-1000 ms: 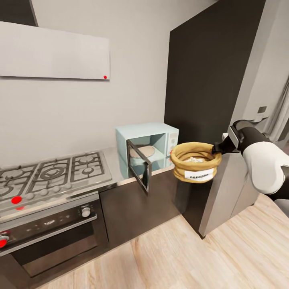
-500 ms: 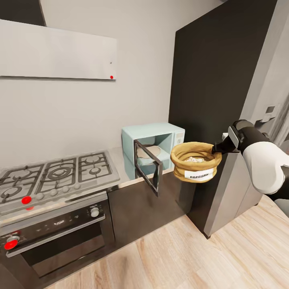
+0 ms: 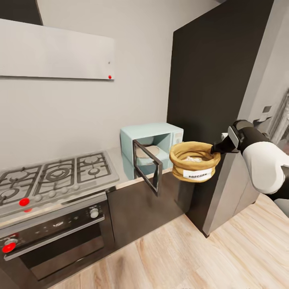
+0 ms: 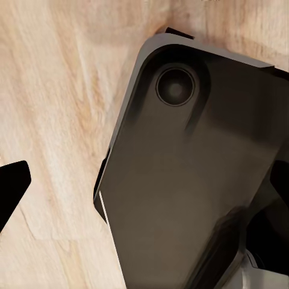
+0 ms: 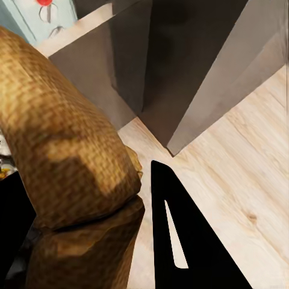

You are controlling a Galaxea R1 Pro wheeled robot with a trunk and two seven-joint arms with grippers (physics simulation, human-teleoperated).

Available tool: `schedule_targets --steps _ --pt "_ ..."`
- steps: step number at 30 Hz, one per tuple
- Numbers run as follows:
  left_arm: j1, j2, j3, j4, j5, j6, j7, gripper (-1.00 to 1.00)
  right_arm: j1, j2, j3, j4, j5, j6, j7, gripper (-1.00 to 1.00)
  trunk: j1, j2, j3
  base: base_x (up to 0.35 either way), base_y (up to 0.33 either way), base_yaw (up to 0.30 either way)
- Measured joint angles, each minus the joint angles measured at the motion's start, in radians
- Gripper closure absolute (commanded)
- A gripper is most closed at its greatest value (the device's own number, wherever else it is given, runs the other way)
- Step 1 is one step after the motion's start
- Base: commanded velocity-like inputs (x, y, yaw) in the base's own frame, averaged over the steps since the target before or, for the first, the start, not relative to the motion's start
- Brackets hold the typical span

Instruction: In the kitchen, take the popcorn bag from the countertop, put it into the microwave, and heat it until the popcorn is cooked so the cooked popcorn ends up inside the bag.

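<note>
My right gripper [image 3: 215,149] is shut on the rolled rim of the brown popcorn bag [image 3: 194,163], holding it in the air just right of the microwave [image 3: 166,136]. Whitish popcorn [image 3: 192,159] shows inside the bag, and its white label faces me. The pale blue microwave stands on the grey countertop [image 3: 118,170] with its black-framed door [image 3: 147,167] swung open toward me. In the right wrist view the bag's rim [image 5: 66,150] sits pinched beside a black finger [image 5: 180,241]. My left gripper [image 4: 144,192] hangs open over the wood floor and my own dark base.
A gas hob [image 3: 56,174] is set into the counter left of the microwave, above a built-in oven [image 3: 52,237]. A tall dark cabinet [image 3: 208,80] rises right behind the bag. Light wood floor [image 3: 192,253] lies in front.
The whole view has swung slightly with the camera. The bag stays in my right gripper and now sits a little closer to the microwave's open front.
</note>
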Motion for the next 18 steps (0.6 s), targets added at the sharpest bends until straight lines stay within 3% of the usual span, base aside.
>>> schedule_targets --steps 18 --pt "0.000 0.000 0.000 0.000 0.000 0.000 0.000 -1.00 0.000 0.000 -0.012 0.000 -0.002 0.000 0.003 1.00 0.000 0.000 0.000 0.000 0.000 -0.246"
